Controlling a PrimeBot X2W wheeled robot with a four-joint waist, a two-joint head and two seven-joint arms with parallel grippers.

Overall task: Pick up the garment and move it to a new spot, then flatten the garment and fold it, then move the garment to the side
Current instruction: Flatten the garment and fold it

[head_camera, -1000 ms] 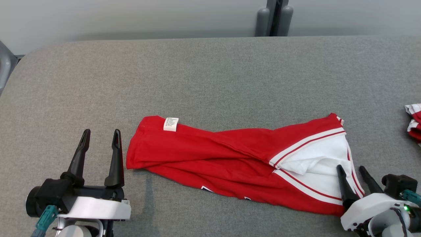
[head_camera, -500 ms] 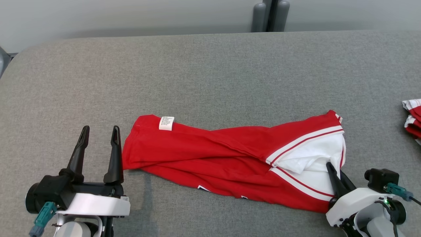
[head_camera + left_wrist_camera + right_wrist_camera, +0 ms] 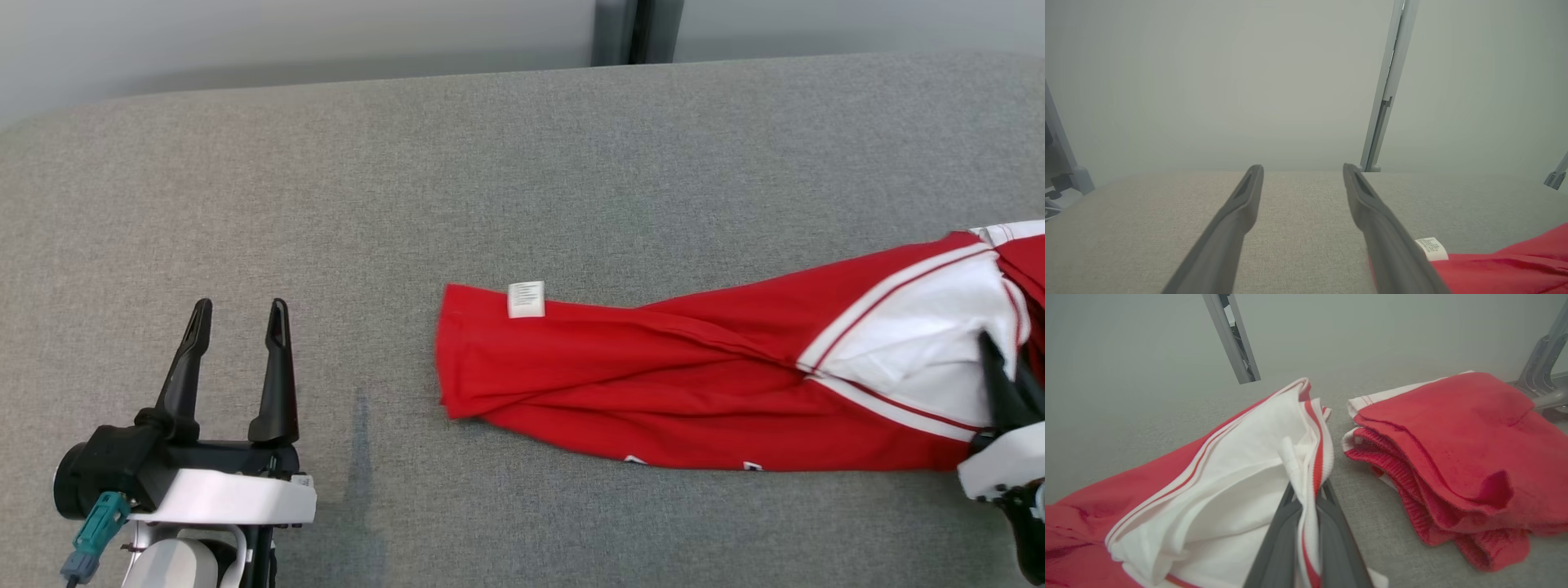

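Garment (image 3: 653, 392) lies on worktop (image 3: 490, 163), edge clenched in right jaws beside folded red pile (image 3: 1453, 449); left jaws released.

I see the garment (image 3: 653, 384) lying stretched long and narrow across the grey tabletop (image 3: 408, 163), loosely twisted and creased rather than flat. It is bright red, with a white panel (image 3: 914, 347) edged in thin red-and-white stripes at its right end. A small white label (image 3: 526, 299) sits on the upper edge near its left end. The left end rests on the surface; the striped right edge is bunched and pinched inside my right end effector (image 3: 1308, 494).
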